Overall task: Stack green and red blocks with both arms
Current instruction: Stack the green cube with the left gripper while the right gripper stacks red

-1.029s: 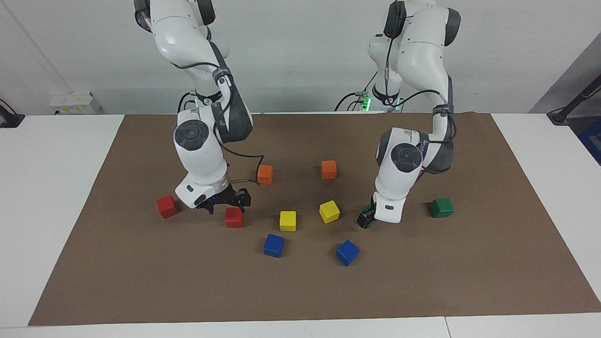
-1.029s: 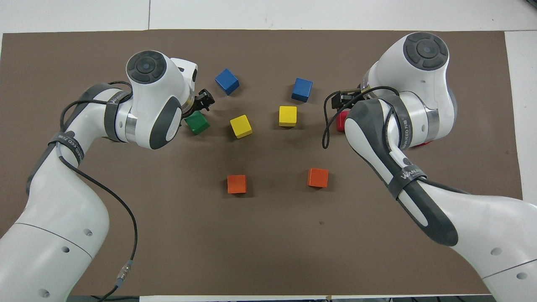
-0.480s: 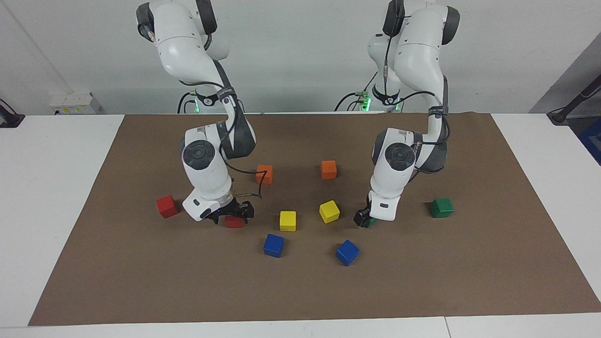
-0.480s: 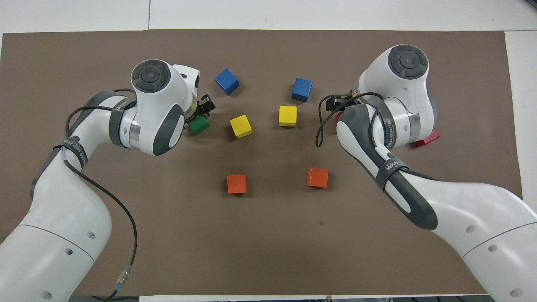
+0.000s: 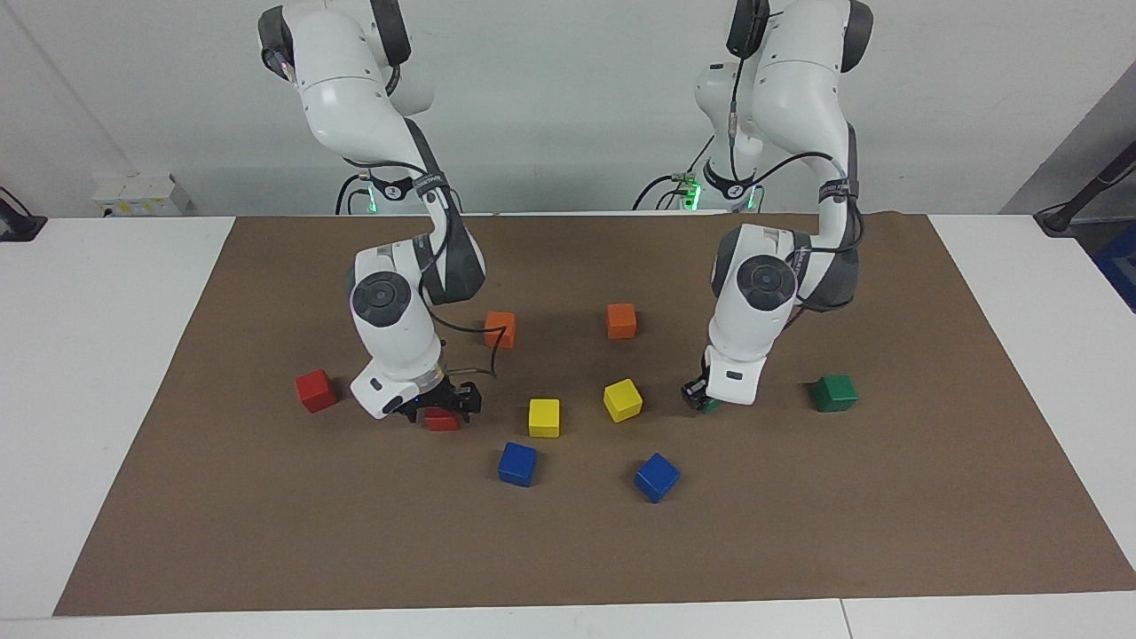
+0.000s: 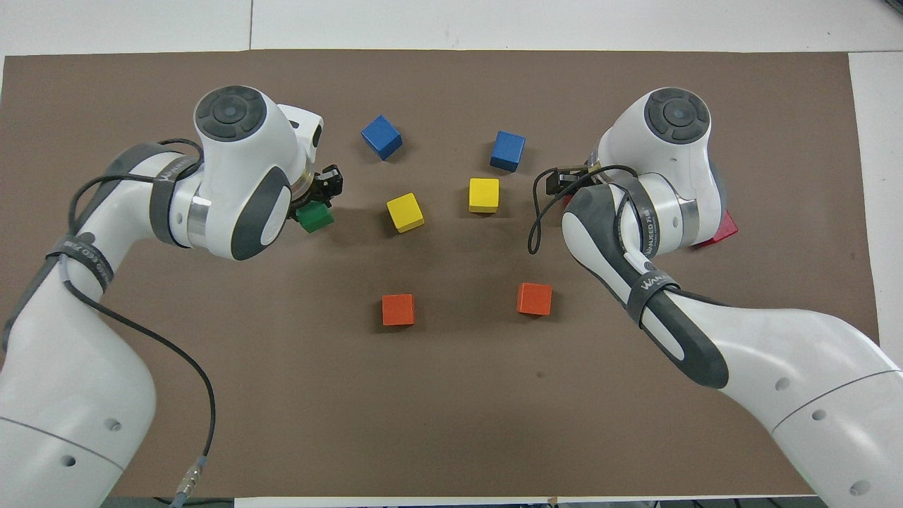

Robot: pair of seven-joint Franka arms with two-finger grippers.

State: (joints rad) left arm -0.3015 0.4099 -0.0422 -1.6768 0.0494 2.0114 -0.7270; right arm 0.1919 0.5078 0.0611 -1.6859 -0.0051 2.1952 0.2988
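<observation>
**Hidden or unclear**
- The right pincer point(image 5: 441, 410) is down at a red block point(image 5: 441, 421) in the middle band of the facing view, toward the right arm's end. Only the lower part of this block shows. The pincer is spread, not pinching.
- The left pincer point(image 5: 701, 399) is down at a green block point(image 5: 710, 407), toward the left arm's end. The wrist covers most of the block in the facing view; the overhead view shows more of it. The pincer's state cannot be told here.
- In the overhead view, the right arm covers part of the second red block point(image 5: 316, 390), and the left arm covers the second green block point(image 5: 835, 393) completely.
- Both arm bases are cut off at the lower edge of the overhead view.

**Edges and open room**
- All the blocks, leaving aside the green one at the left pincer, lie on the brown mat point(image 5: 568, 550), which covers the centre of the white desk point(image 5: 89, 355).
- The lower third of the mat in the facing view is bare.
- The second red and second green blocks lie outermost, each well inside the mat's edge.

**Count: ten cubes, none stacked**
- Red: two. Green: two.
- Orange cubes: two point(image 5: 500, 329) point(image 5: 621, 320), nearest the robots.
- Yellow cubes: two point(image 5: 544, 417) point(image 5: 623, 399), between the pincers.
- Blue cubes: two point(image 5: 517, 463) point(image 5: 657, 477), lowest in the facing view.
</observation>
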